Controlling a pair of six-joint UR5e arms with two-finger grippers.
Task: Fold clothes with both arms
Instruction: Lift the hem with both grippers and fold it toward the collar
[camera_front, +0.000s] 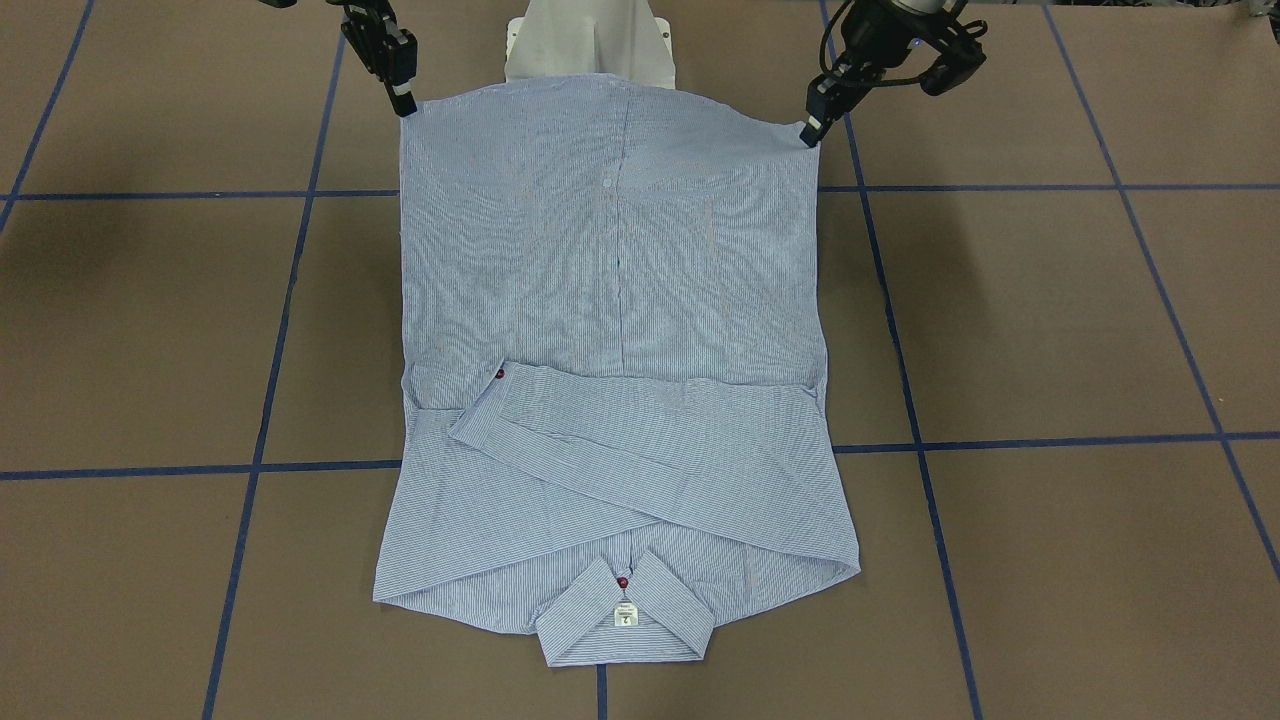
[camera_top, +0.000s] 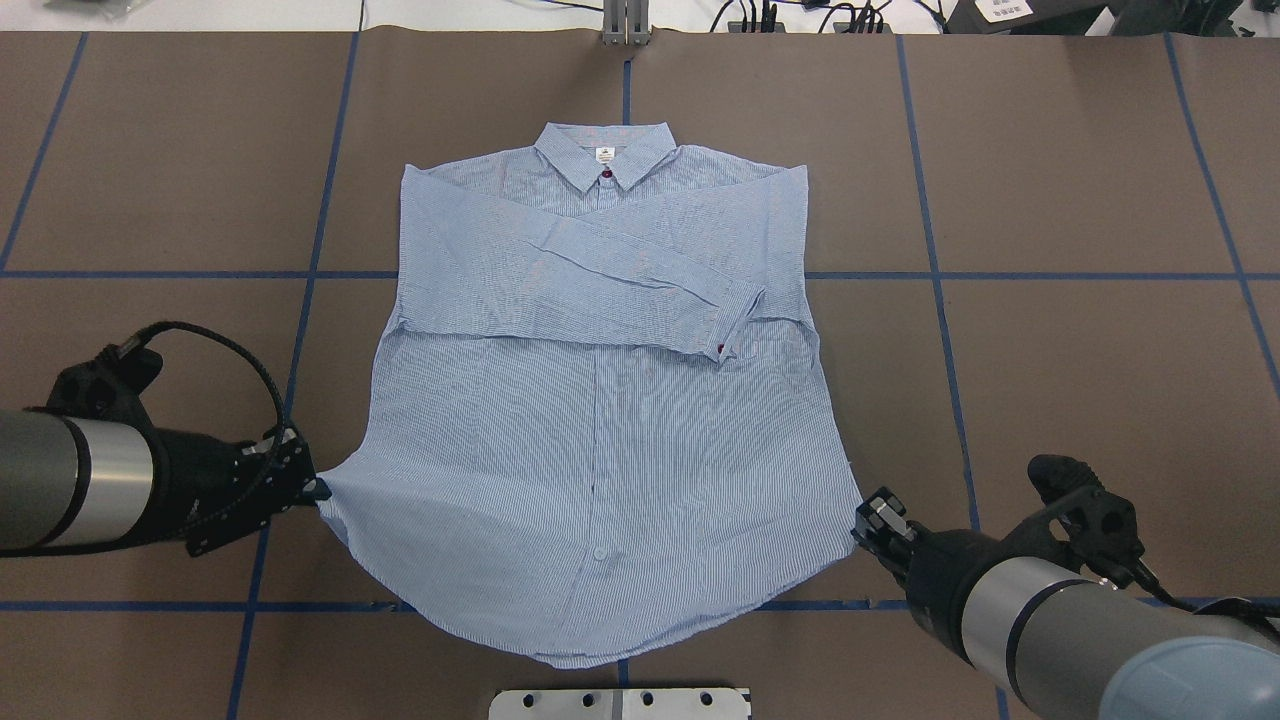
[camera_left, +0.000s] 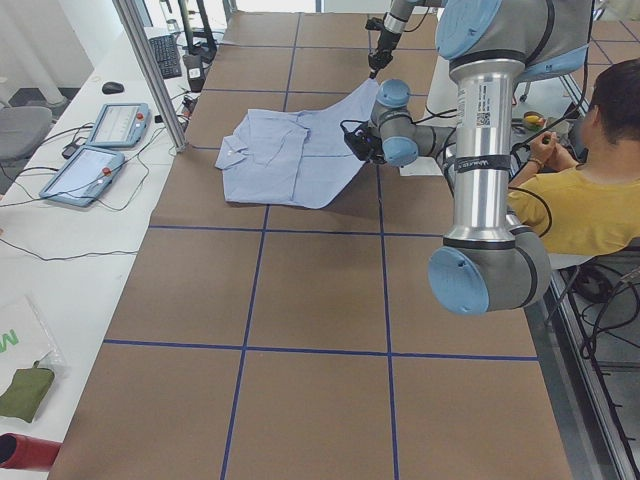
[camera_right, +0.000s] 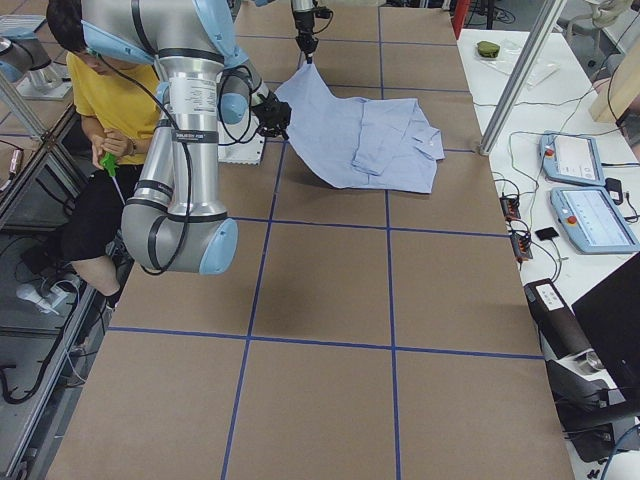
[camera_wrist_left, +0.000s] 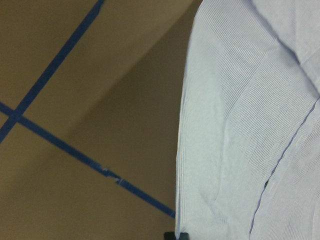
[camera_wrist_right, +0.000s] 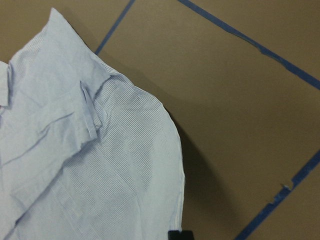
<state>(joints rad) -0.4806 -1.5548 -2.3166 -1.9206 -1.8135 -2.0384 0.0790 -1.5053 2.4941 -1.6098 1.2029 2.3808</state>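
Observation:
The light blue striped shirt (camera_top: 600, 400) lies front up, collar (camera_top: 606, 160) at the far side and both sleeves folded across the chest. My left gripper (camera_top: 318, 490) is shut on the hem's left corner. The right gripper (camera_top: 862, 520) is shut on the hem's right corner. In the front-facing view the left gripper (camera_front: 810, 135) and right gripper (camera_front: 405, 108) hold the hem edge of the shirt (camera_front: 610, 280) stretched between them. The side views show this near part of the shirt (camera_left: 300, 150) (camera_right: 350, 130) raised off the table. Each wrist view shows cloth (camera_wrist_left: 240, 125) (camera_wrist_right: 100, 165) hanging from its grip.
The white pedestal base (camera_front: 590, 45) sits just behind the hem. A person in a yellow top (camera_left: 590, 200) sits behind the robot. Control tablets (camera_right: 590, 190) and cables lie on the side table past the collar end. Blue tape lines (camera_top: 940, 275) cross the brown table.

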